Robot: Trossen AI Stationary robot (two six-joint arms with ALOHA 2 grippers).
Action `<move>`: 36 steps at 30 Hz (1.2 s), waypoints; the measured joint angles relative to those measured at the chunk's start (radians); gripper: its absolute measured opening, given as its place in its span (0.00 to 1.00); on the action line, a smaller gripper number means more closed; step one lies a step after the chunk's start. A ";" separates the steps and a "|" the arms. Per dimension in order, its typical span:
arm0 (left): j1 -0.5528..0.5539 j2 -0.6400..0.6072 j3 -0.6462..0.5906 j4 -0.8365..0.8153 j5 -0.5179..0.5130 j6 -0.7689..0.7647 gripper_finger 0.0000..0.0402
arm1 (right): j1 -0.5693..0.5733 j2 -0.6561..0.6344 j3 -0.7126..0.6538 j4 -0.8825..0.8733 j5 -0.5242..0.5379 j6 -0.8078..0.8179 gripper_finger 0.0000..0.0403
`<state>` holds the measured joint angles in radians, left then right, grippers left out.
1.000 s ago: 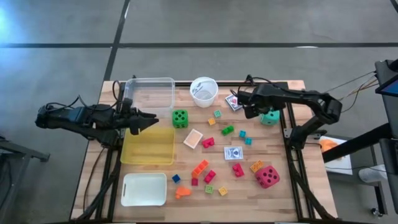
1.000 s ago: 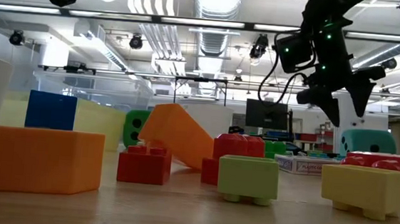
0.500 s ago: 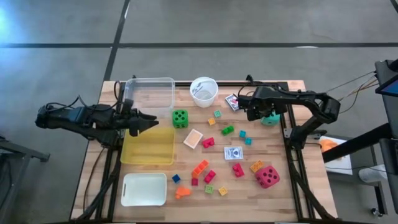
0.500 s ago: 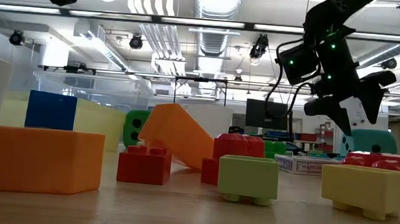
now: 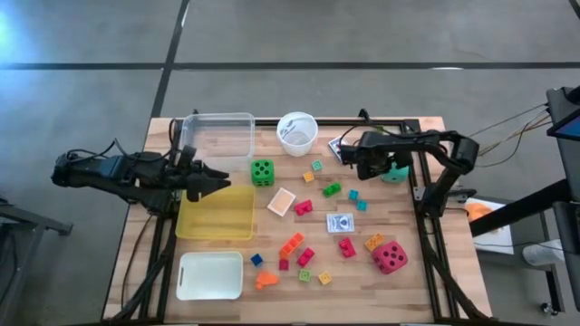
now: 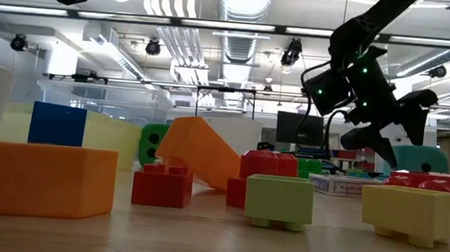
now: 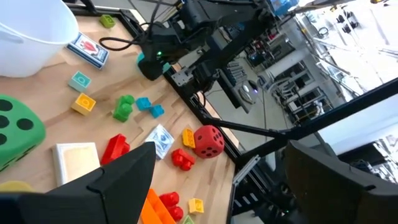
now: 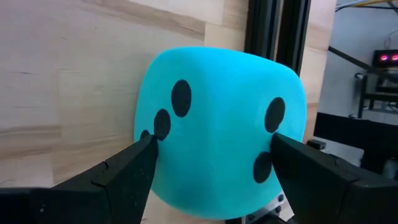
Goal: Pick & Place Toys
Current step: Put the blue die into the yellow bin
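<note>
The teal die (image 8: 221,134) is a rounded foam cube with no long axis; it sits flat on the worktop (image 5: 408,281) against the black frame rail at the right edge, beyond the red die (image 5: 390,257) and on the far side of the white cup (image 5: 297,132) from the clear tray. In the right wrist view two faces show, each with black round pips, and the corner between them points toward the camera. Its lower edge shows just above the picture edge.

The right gripper (image 8: 214,168) has its fingers (image 8: 121,177) spread wide, one on each side of the die and touching or nearly touching its faces; whether they press it cannot be told. From above the die is mostly hidden under this gripper (image 5: 385,167), only a teal patch showing. In the low view the die (image 6: 420,157) peeks out behind the arm.

The left gripper (image 5: 217,178) hangs over the far edge of the yellow tray (image 5: 217,217), left of the cup, fingers (image 7: 121,180) apart and empty.

Small blocks and a card pack (image 5: 341,223) lie scattered between the cup and the red die; the green die lies beside the trays.
</note>
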<state>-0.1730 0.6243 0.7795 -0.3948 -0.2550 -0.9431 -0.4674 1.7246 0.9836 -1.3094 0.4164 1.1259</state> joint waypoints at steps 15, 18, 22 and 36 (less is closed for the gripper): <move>0.000 0.000 0.000 0.000 0.013 0.000 0.85 | 0.001 0.007 -0.021 0.027 0.010 -0.073 0.39; 0.000 0.000 0.000 0.000 0.013 0.000 0.85 | 0.001 0.005 -0.024 0.033 -0.011 -0.135 0.38; 0.000 0.000 0.000 0.000 0.013 0.000 0.85 | 0.010 -0.019 -0.023 0.037 -0.028 -0.163 0.38; 0.001 0.000 0.000 0.000 0.013 0.000 0.85 | 0.011 -0.390 -0.026 0.148 -0.163 -0.159 0.28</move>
<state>-0.1722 0.6243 0.7795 -0.3944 -0.2419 -0.9427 -0.4561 1.3348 0.9581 -1.1614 0.2539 0.9669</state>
